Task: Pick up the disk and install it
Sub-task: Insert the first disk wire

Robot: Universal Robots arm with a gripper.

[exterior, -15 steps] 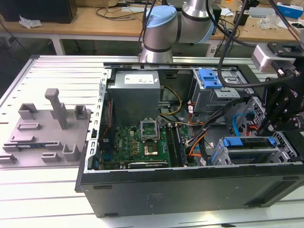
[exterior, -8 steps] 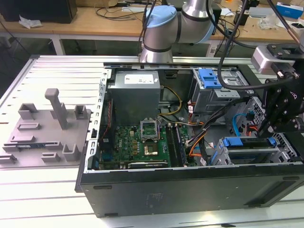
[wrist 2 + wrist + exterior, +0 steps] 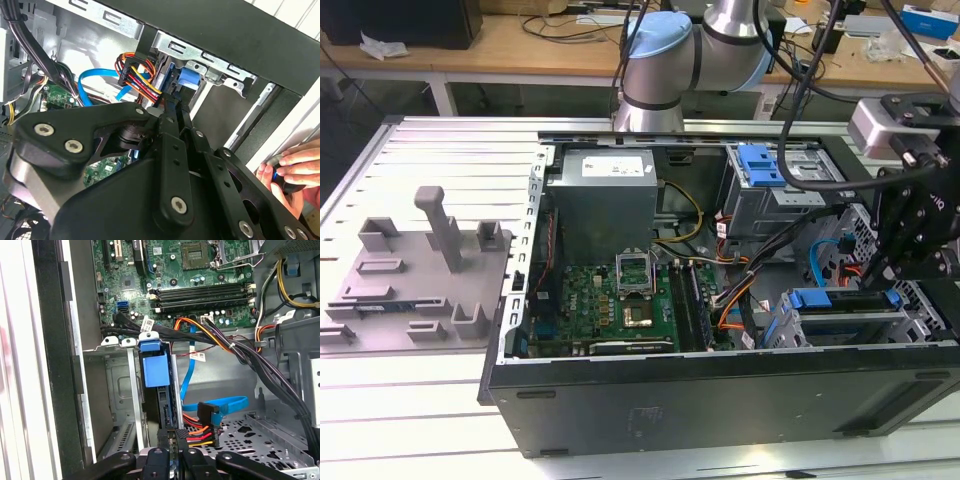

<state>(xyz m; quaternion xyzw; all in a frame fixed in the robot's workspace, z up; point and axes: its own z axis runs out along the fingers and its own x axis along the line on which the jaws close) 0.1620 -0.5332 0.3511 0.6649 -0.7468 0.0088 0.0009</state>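
Blue-framed silver disk in grey metal cage, lower right of exterior view.
It is clamped edge-on by black gripper to match the slot.

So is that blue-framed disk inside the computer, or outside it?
In. The disk sits edge-on in the metal drive cage, its blue carrier between the cage walls; whether it is fully seated, cannot tell.

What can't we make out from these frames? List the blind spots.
1. Faces of the disk: in the first wrist view it stands edge-on in the drive bay, and the bay walls hide them.
2. How deep the disk sits: in the exterior view, the black wrist assembly covers the bay's end at the exterior view's right.
3. What the hand holds: in the second wrist view it is cut by the picture edge and partly behind the gripper body.
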